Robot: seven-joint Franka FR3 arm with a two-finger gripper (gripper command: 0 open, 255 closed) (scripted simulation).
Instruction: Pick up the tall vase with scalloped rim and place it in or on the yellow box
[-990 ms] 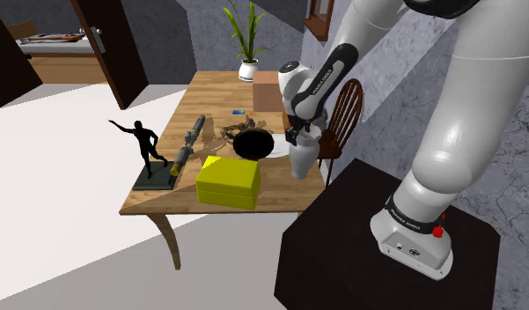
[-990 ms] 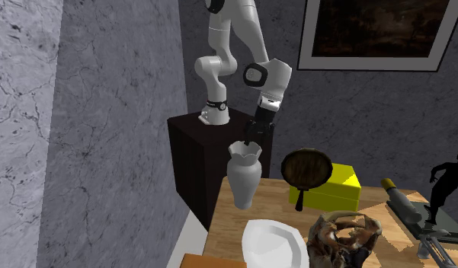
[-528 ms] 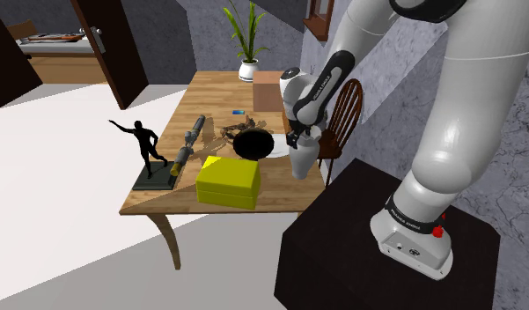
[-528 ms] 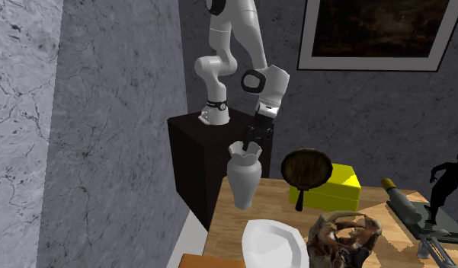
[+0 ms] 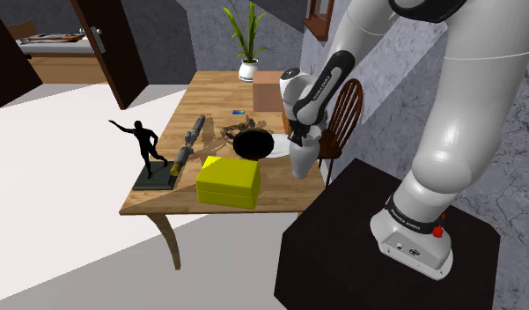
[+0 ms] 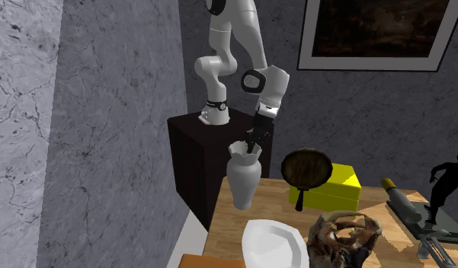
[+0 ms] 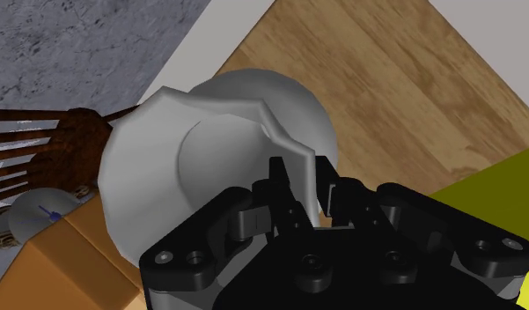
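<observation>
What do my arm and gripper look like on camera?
The arm is glossy white, built of thick rounded links with dark bands at the joints. Its base carries a dark ring with small white lettering and a red button. The gripper is all black: a blocky body with round screw recesses and two slim fingers.

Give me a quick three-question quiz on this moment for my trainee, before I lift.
1. True or false: the vase already stands on the yellow box.
2. The pincer is shut on: A) the vase's rim, B) the pan, C) the figurine?
3. In the shoulder view, what stands at the table's far end?
Key: 1 false, it is on the table. 2 A. 3 the potted plant.
</observation>
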